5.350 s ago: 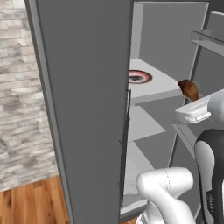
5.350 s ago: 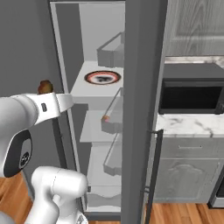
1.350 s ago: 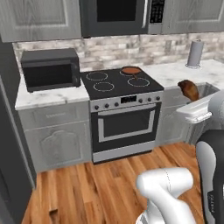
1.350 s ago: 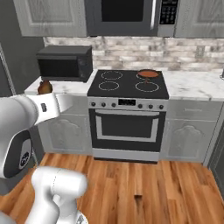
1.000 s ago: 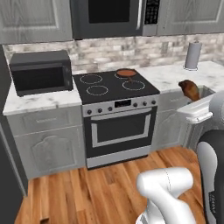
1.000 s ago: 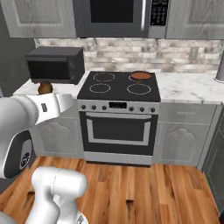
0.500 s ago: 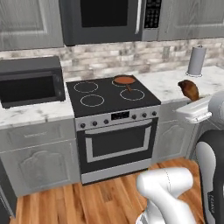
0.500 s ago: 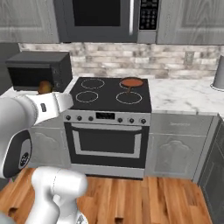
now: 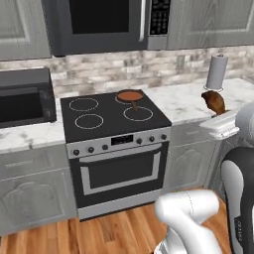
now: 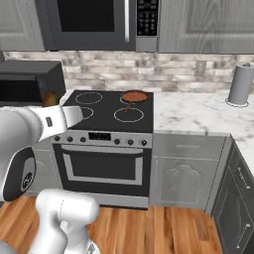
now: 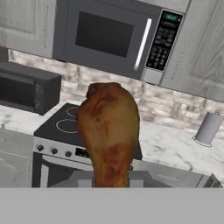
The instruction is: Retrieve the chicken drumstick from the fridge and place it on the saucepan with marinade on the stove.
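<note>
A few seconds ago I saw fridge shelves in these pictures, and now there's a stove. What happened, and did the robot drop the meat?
The base drove from the open fridge to face the stove, and over the last second it rolled closer, so the whole scene shifted. Nothing was let go: the gripper stays shut on the chicken drumstick, carried at the same height. The saucepan with marinade sits unchanged on a rear burner.
</note>
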You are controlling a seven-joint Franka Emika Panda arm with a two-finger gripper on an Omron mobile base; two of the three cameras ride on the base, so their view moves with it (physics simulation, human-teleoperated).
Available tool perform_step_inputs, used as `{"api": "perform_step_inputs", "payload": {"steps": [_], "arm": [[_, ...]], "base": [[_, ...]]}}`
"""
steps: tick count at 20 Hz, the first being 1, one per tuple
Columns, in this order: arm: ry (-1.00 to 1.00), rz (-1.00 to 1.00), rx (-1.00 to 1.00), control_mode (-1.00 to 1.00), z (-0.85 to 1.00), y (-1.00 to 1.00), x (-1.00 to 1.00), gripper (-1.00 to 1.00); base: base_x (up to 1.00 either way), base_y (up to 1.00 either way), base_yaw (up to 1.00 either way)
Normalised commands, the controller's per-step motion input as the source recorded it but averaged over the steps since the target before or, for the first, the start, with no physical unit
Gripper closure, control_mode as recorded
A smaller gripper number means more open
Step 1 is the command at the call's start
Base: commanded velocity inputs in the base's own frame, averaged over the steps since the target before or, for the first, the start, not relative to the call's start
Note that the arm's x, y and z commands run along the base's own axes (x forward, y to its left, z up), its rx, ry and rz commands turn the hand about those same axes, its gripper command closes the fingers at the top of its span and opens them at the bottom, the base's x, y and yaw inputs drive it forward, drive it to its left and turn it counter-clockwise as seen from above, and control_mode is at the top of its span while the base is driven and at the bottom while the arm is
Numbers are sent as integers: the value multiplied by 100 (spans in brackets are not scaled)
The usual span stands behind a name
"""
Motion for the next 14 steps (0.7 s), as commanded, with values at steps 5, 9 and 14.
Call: {"api": "perform_step_inputs", "payload": {"steps": [5,9,14], "arm": [[0,0,0,100,0,0,0,100],[0,0,0,100,0,0,0,100],[0,0,0,100,0,0,0,100]], "base": [[54,-41,0],[75,-11,0],[84,0,0]]}}
